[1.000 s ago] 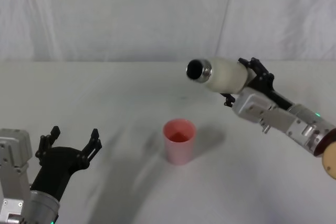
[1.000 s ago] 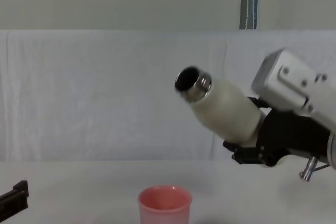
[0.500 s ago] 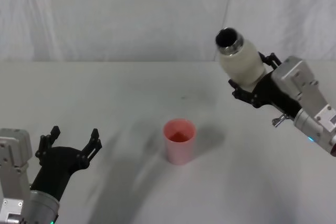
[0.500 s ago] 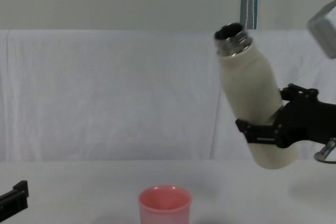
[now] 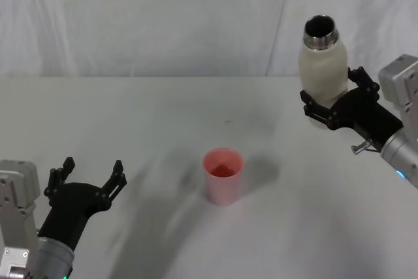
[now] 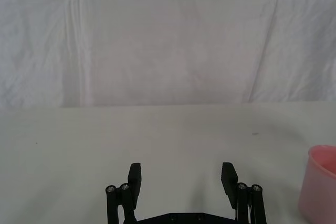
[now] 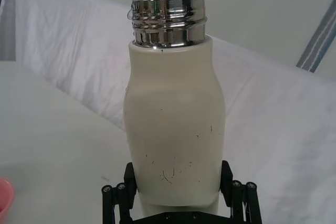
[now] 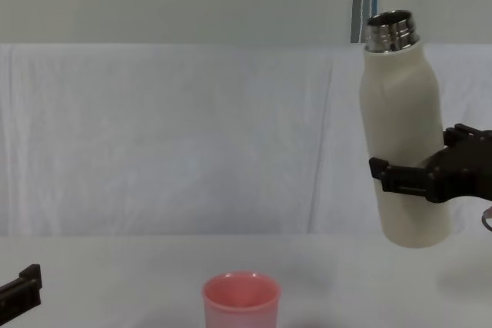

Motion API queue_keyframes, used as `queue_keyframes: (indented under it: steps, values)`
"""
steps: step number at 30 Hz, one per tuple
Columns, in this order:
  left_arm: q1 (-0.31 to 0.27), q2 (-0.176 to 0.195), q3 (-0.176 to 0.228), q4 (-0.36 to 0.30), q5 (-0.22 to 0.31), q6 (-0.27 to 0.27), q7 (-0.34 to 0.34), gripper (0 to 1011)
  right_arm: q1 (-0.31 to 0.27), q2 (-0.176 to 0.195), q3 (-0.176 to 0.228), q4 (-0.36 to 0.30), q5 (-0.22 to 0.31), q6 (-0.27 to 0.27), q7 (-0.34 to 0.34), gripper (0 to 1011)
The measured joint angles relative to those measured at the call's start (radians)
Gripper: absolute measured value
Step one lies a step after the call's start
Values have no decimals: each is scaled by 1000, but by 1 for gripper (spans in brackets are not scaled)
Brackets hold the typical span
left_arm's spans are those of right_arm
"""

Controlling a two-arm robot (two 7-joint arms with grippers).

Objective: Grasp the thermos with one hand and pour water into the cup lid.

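Note:
My right gripper (image 5: 333, 106) is shut on the thermos (image 5: 322, 70), a cream-white bottle with an open steel neck. It holds the bottle nearly upright in the air at the right, well off the table, as the chest view (image 8: 403, 136) and right wrist view (image 7: 175, 129) also show. The pink cup lid (image 5: 223, 176) stands upright on the table's middle, left of and below the thermos. In the chest view the cup lid (image 8: 241, 299) sits low at centre. My left gripper (image 5: 88, 176) rests open near the front left, with nothing between its fingers (image 6: 135, 174).
A white cloth covers the table (image 5: 150, 129), and a white backdrop hangs behind it. The cup lid's edge (image 6: 320, 184) shows to one side in the left wrist view.
My right gripper has swung the thermos from a steep tilt over the cup lid back to nearly upright and drawn it away to the right. The left arm has not moved.

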Motion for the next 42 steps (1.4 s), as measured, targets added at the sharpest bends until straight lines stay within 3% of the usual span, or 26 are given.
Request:
queue_keyframes:
  steps: [16, 42]
  values:
    - [0, 0, 0, 0, 0, 0, 0, 1001, -57, -26, 80, -23, 191, 50, -20, 956]
    - [0, 0, 0, 0, 0, 0, 0, 1001, -79, -38, 85, -12, 302, 76, -48, 956]
